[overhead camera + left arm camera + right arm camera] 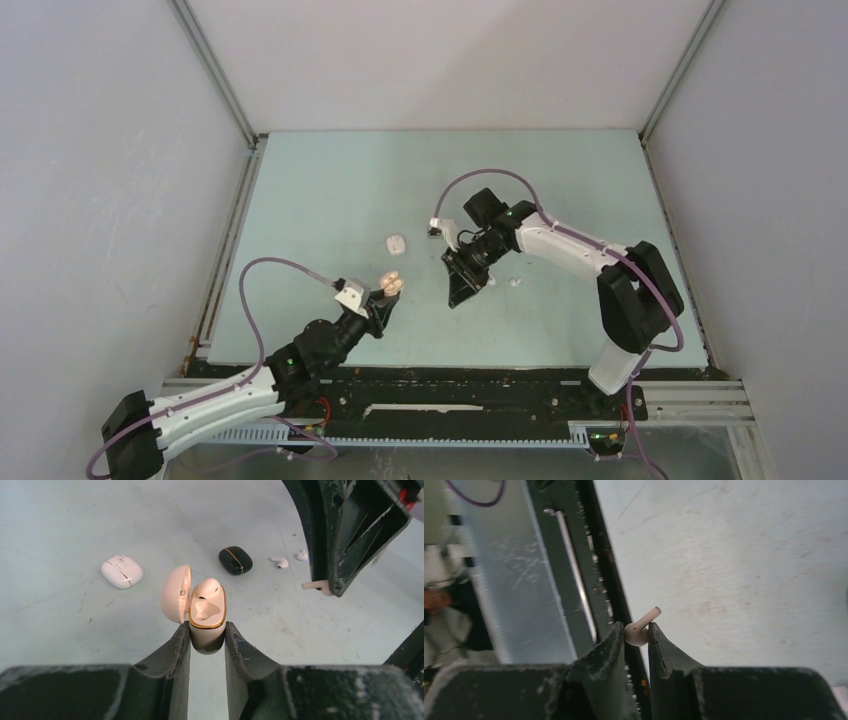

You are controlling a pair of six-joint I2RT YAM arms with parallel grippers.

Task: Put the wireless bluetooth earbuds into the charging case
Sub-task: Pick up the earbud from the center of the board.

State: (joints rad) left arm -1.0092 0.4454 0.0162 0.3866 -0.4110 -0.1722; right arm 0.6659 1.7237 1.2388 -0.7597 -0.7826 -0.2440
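Pinched between narrowed tips of right gripper [636, 630]: small whitish stemmed plastic earbud [642, 628], stem jutting sideways past jaws. Clamped upright in left gripper [207, 630]: beige gold-rimmed charging case [207, 611], lid open, near, to left of earbud

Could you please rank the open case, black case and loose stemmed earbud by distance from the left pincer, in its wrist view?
1. Open case, held in the left pincer.
2. Black case, ahead, slightly right.
3. Loose earbud, farther right.
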